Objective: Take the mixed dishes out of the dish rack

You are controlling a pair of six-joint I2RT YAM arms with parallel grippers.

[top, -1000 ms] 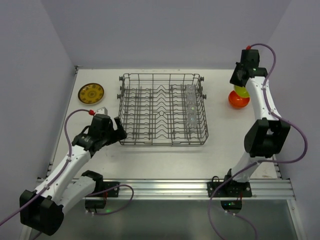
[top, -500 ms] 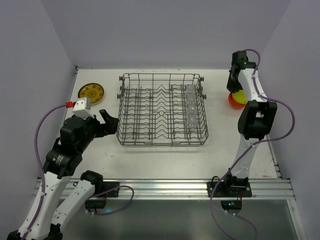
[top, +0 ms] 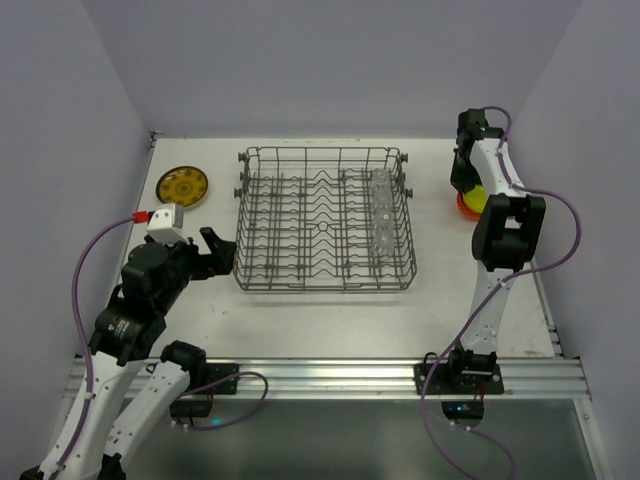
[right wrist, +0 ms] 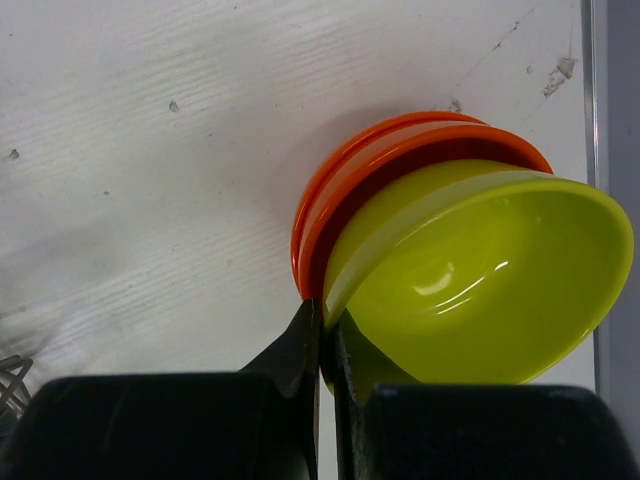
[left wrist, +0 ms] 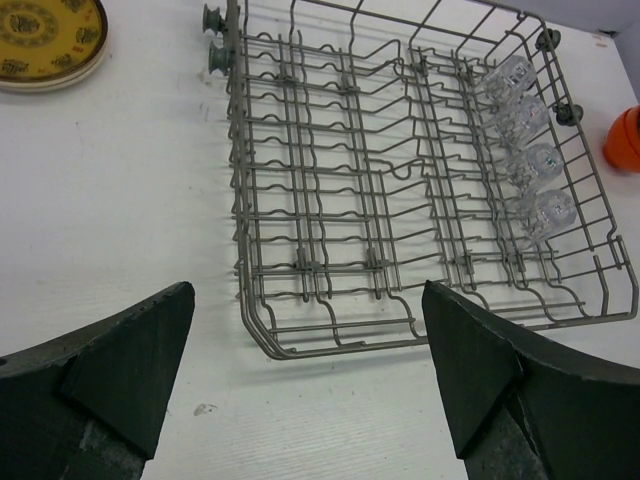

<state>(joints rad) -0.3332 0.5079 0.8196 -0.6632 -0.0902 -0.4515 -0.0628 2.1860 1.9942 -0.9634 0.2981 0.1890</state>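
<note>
The grey wire dish rack stands mid-table with several clear glasses lined along its right side. In the right wrist view my right gripper is shut on the rim of the yellow-green bowl, which tilts into two stacked orange bowls right of the rack. My left gripper hangs open over bare table just outside the rack's near left corner, nothing between its fingers. Patterned plates lie stacked at the far left.
The left wall runs close beside the plates. The table's right edge lies just beyond the bowls. A metal rail with both arm bases crosses the near edge.
My right arm has lowered and swung its wrist left and down over the bowls, still pinching the yellow-green bowl. My left arm has risen, drawing its open gripper slightly left of the rack.
</note>
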